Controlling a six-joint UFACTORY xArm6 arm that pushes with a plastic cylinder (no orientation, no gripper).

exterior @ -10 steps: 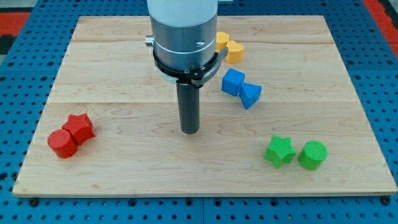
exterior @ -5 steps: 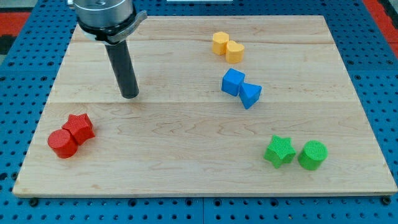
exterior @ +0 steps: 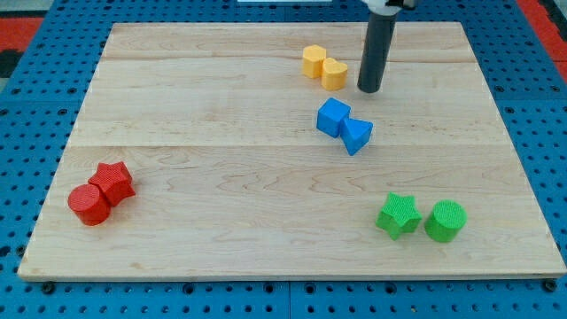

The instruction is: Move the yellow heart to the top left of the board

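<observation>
Two yellow blocks touch each other near the board's top centre. The right one looks like the yellow heart point(exterior: 334, 73); the left one is a yellow hexagonal block point(exterior: 313, 60). My tip point(exterior: 369, 90) moves low over the board just right of the yellow heart, a small gap apart from it. The rod rises to the view's top edge.
A blue cube point(exterior: 333, 116) and a blue triangle point(exterior: 357, 135) touch below the yellow pair. A green star point(exterior: 399, 215) and a green cylinder point(exterior: 445, 221) sit at the lower right. A red star point(exterior: 113, 181) and a red cylinder point(exterior: 89, 204) sit at the lower left of the wooden board point(exterior: 195, 80).
My tip went from the board's centre to the upper left, then swung across to the right of the yellow heart. No block has moved.
</observation>
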